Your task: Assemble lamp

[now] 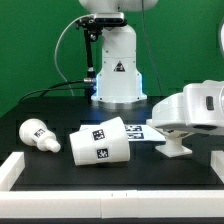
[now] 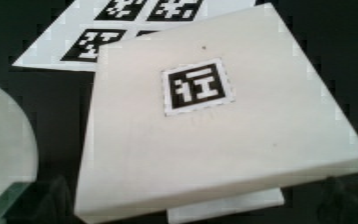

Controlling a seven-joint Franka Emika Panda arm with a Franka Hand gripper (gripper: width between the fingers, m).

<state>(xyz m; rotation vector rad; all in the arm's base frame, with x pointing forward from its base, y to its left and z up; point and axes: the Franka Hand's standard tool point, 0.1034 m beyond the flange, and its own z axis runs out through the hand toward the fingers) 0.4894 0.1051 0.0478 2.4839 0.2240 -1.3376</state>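
Note:
The lamp's flat square base (image 2: 211,100) fills the wrist view, with its tag facing the camera and a white part (image 2: 220,208) showing under its near edge. My gripper (image 2: 190,215) hangs right over it. Its dark fingers (image 2: 12,205) stand wide apart at either side of that edge, so it looks open. In the exterior view the gripper (image 1: 180,138) is low over the base (image 1: 175,148) at the right. The tapered shade (image 1: 102,142) lies on its side in the middle. The round-headed bulb (image 1: 35,133) lies at the left.
The marker board (image 1: 140,130) lies flat behind the shade and also shows in the wrist view (image 2: 131,25). A white rail (image 1: 10,170) borders the front left and another (image 1: 215,165) the front right. The arm's pedestal (image 1: 115,75) stands at the back.

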